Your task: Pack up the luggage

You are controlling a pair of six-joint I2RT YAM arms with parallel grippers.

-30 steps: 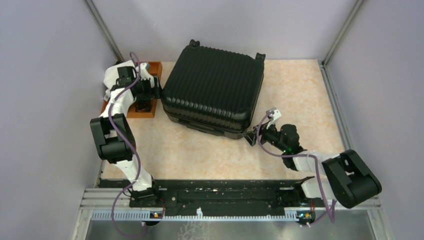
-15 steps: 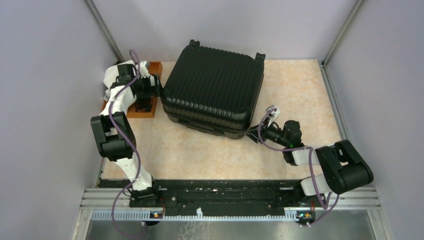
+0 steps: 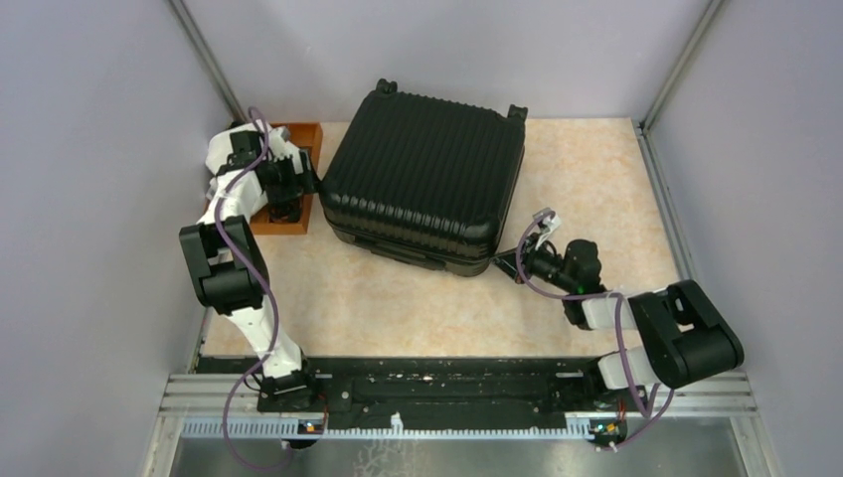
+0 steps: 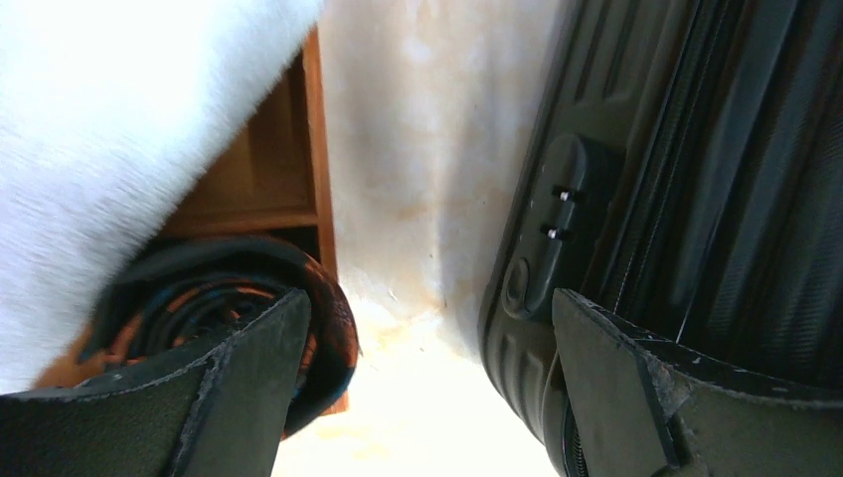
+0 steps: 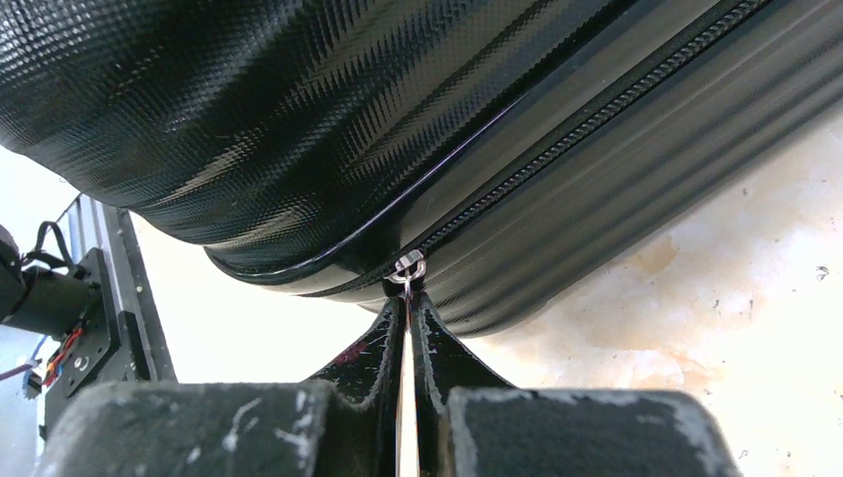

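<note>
Black ribbed suitcase (image 3: 422,179) lies closed on the beige counter (image 3: 398,308), from the middle toward 12 o'clock. At its 5 o'clock corner the right end effector (image 5: 408,303) is pinched tight on the zipper pull (image 5: 408,266). At the suitcase's 9 o'clock side the left end effector (image 4: 427,348) hangs with fingers spread wide, gripping nothing, between the combination lock (image 4: 555,229) and a wooden tray (image 4: 316,179). A white cloth (image 4: 109,149) lies over the tray, and a dark coiled strap (image 4: 298,288) sits at its edge.
</note>
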